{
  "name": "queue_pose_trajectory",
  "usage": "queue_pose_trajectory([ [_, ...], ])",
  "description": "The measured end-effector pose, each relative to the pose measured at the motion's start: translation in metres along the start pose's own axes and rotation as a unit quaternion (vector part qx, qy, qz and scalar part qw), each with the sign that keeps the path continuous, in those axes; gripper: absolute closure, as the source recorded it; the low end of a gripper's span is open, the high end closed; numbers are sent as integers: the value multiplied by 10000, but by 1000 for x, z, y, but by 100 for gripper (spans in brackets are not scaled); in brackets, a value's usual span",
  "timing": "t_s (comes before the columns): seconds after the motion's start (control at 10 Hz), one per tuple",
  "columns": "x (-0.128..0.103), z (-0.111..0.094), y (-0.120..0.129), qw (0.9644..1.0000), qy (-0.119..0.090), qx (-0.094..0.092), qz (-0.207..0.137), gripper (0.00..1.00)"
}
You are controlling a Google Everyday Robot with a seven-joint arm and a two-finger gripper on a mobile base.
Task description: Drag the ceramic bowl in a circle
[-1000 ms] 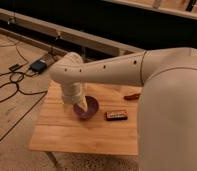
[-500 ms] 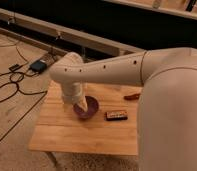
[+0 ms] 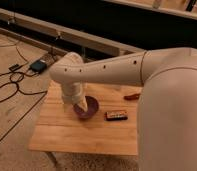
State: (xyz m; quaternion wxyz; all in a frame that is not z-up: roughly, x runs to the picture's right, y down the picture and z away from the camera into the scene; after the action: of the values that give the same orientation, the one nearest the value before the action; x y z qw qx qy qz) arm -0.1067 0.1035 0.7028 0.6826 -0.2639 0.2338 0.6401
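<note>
A light wooden tabletop [image 3: 72, 135] stands on a pale, speckled floor. Behind it runs a low ledge along a dark wall. Black cables [image 3: 7, 86] trail across the floor to the left, near a small blue box [image 3: 38, 65].

On the tabletop, the ceramic bowl [image 3: 93, 106] sits around the middle, a little toward the far side. A flat dark rectangular object [image 3: 116, 115] lies just to its right, apart from it. A small red-orange tool [image 3: 131, 97] rests further right, at the edge of the large white arm [image 3: 117, 70] that fills the right side of the view.

Compared with half a second ago and a second ago, nothing has visibly shifted. The bowl, the dark object and the tool lie in the same spots, and the arm's bend holds the same pose over the left part of the tabletop.

The end effector [image 3: 81, 107] points down from the wrist, its pale tip against the dark interior of the bowl. It is part open, but whether it grips the rim, I cannot tell.
</note>
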Motion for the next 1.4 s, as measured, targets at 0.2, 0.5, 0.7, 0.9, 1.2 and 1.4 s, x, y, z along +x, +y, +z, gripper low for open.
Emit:
queue_pose_trajectory([
  [0.2, 0, 0, 0, 10000, 0, 0, 0, 35],
  [0.5, 0, 0, 0, 10000, 0, 0, 0, 35],
  [0.7, 0, 0, 0, 10000, 0, 0, -1, 35],
  [0.9, -4, 9, -6, 9999, 43, 59, -75, 35],
  [1.2, -32, 42, -12, 9987, -38, 120, -494, 35],
  [1.4, -54, 67, -2, 9951, -125, 143, -975, 35],
])
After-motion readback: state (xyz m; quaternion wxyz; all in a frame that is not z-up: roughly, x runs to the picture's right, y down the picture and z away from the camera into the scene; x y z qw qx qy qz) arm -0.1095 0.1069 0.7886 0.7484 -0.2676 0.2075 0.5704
